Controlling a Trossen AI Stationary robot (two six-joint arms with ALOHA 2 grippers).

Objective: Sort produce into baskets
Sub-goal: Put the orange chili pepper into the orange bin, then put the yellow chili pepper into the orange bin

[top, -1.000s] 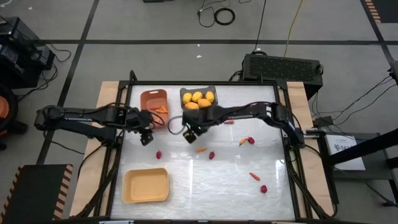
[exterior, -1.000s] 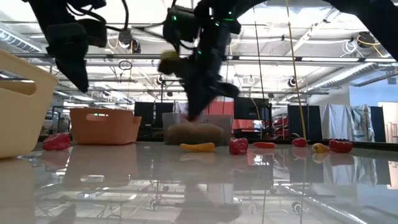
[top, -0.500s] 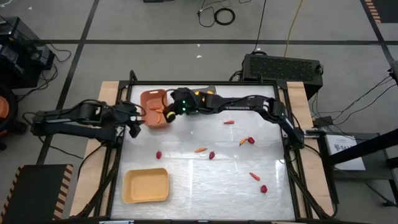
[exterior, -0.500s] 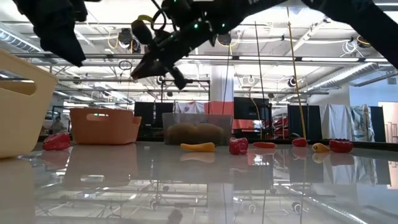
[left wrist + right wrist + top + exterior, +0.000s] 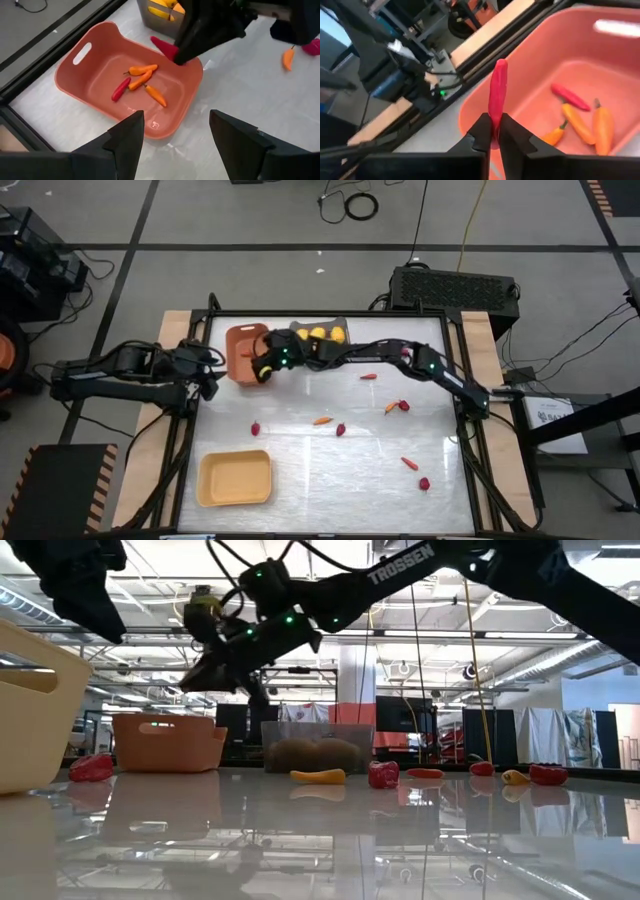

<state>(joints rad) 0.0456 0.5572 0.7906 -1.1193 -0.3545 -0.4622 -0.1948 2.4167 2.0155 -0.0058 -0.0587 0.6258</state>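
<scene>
My right gripper [image 5: 492,131] is shut on a thin red stick [image 5: 496,95] and hangs over the orange-brown basket [image 5: 243,340], near the basket's right wall. The same gripper shows in the left wrist view, with the red stick [image 5: 162,46] poking out over the basket's rim [image 5: 192,80]. Several orange and red sticks [image 5: 142,82] lie on the basket floor. My left gripper [image 5: 176,142] [image 5: 205,375] is open and empty, left of the basket. The dark grey basket [image 5: 318,333] holds yellow fruits. The pale yellow basket [image 5: 234,478] stands near the front left. My right gripper pinches one end of the red stick [image 5: 493,124] between its two fingertips. The fingers come from the table's right, slanting a little downward. The stick runs on along the fingers and juts past them, lifted clear above the basket.
Loose produce lies on the white table: an orange piece [image 5: 369,376], an orange stick [image 5: 322,420], red pieces [image 5: 340,429] [image 5: 256,428] [image 5: 404,405] [image 5: 424,483] and another orange stick [image 5: 409,463]. A black frame edges the table.
My right gripper has swung from the table's middle toward the left, out over the orange-brown basket, and has tipped from pointing down to nearly level. My left gripper has drawn back toward the table's left edge and risen a little.
</scene>
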